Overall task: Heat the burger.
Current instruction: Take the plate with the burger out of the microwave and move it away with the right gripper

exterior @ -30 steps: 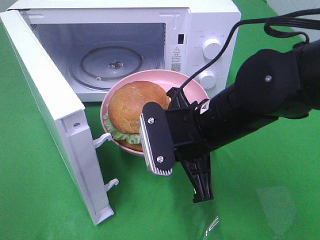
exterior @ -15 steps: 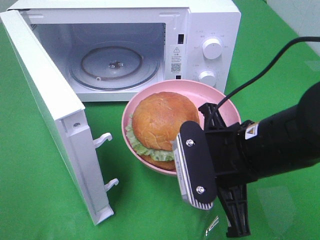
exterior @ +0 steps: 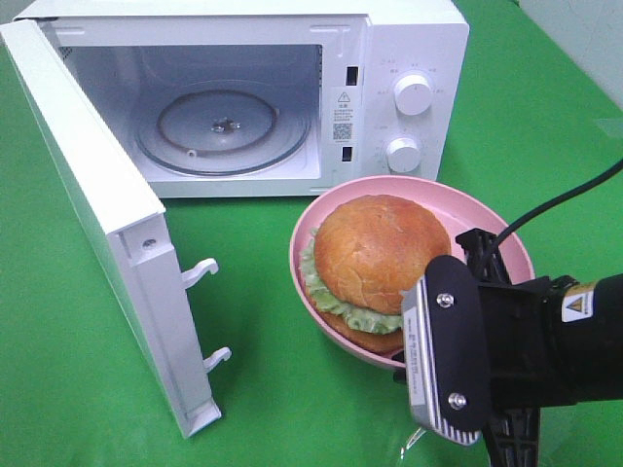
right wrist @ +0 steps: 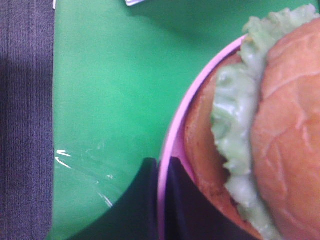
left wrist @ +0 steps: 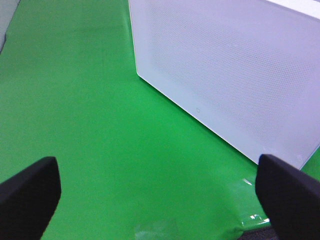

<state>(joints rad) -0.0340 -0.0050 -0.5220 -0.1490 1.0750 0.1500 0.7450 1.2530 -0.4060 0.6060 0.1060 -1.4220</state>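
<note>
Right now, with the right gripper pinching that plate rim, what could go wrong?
1. The right gripper holds the round pink plate only by a thin bit of rim, with the golden-bun burger as an off-centre load; the plate could tilt or slip out.
2. The burger sits loose on the plate, so a tilt could slide it off.
3. The white microwave's open door juts out beside the path to the glass turntable; the plate edge could clip it.
</note>
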